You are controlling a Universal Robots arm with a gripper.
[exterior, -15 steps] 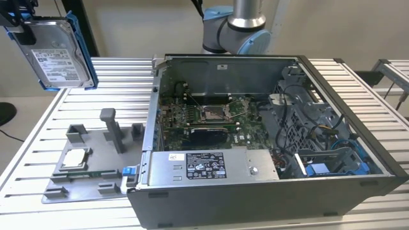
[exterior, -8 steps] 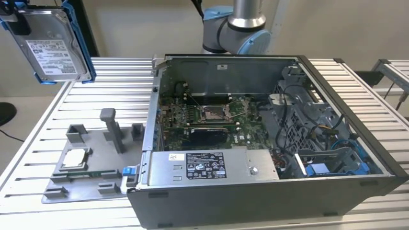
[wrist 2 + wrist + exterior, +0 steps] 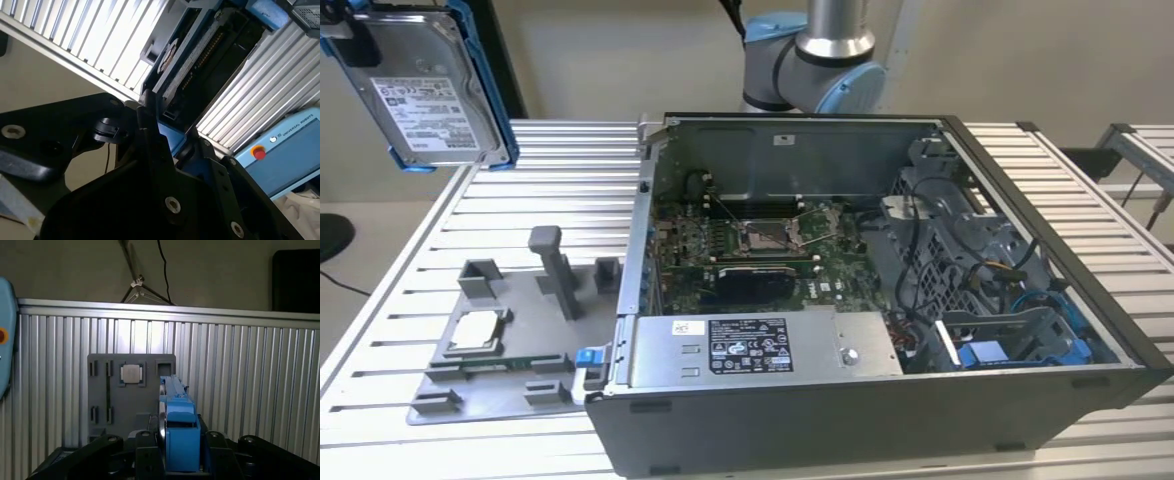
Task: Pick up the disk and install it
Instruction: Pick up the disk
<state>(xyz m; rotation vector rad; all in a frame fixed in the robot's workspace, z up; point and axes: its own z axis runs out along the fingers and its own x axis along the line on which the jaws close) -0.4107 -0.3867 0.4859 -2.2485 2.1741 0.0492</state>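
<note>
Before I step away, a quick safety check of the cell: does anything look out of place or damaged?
Nothing looks damaged or spilled. The disk hangs tilted in the end effector, clear of the open case.

On the slatted table point(image 3: 400, 250) an open computer case point(image 3: 854, 425) shows its motherboard point(image 3: 761, 235), with a long grey box point(image 3: 827, 345) along its 6 o'clock wall, and at its 9 o'clock in the exterior view a grey tray point(image 3: 500, 395) carries a small square silver chip point(image 3: 476, 330).
</note>
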